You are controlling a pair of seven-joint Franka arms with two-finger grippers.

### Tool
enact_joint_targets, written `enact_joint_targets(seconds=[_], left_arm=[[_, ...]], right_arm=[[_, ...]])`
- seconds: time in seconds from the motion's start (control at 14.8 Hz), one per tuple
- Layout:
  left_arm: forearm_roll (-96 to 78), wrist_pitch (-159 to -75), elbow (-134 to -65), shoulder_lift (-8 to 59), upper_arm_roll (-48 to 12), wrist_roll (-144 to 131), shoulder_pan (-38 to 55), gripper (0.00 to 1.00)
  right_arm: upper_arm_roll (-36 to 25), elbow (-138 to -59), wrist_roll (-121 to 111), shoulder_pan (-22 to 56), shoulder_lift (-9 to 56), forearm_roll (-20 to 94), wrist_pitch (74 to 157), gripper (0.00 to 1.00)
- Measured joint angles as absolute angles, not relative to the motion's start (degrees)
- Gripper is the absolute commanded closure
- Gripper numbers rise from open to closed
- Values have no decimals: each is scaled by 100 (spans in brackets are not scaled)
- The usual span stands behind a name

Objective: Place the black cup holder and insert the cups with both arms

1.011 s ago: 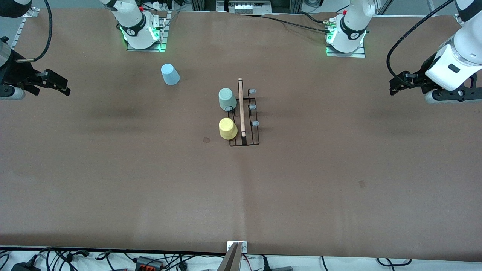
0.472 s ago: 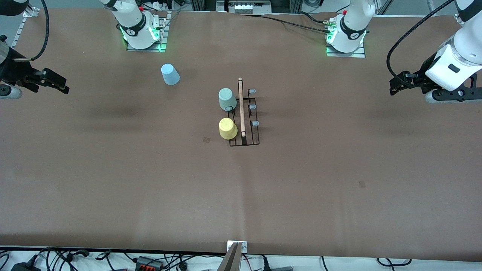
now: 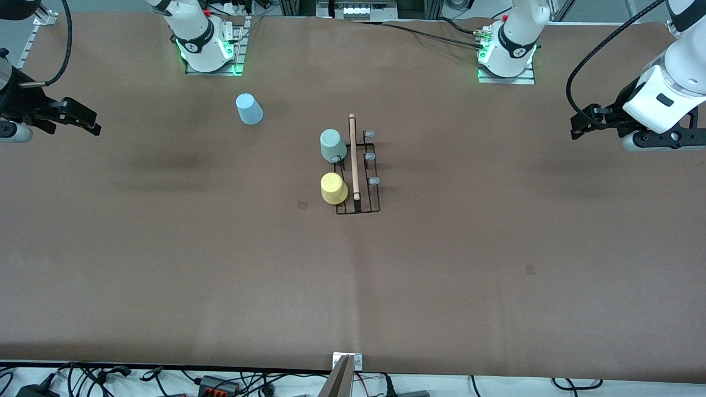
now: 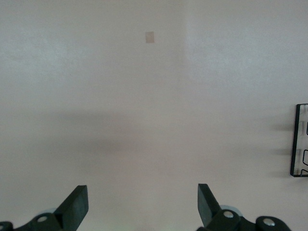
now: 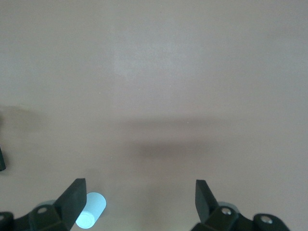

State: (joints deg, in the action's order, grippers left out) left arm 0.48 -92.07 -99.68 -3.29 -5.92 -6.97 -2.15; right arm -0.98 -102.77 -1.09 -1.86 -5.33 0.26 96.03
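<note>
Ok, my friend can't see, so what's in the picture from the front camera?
A black wire cup holder with a wooden bar handle stands mid-table, with a grey-green plastic cup and a yellow plastic cup on its pegs. A light blue plastic cup sits apart, toward the right arm's end. The open left gripper and right gripper wait over the table's ends.

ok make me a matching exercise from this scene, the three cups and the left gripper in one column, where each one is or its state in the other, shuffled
Things:
1. light blue cup
2. yellow cup
3. grey-green cup
4. left gripper

Places or states:
A. on the black cup holder, at its end nearer the front camera
B. open, holding nothing
C. on the table, off the holder, toward the right arm's end
D. on the holder, at its end farther from the front camera

Pairs: 1-C, 2-A, 3-D, 4-B
</note>
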Motion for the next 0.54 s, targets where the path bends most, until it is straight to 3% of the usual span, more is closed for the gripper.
enact_joint_targets(seconds=[0.54], left_arm=[[48,-9207,-9968,-329,-592,-697,-214,0]], right_arm=[[-95,-10286,-109,-186,-577,26,9597,0]])
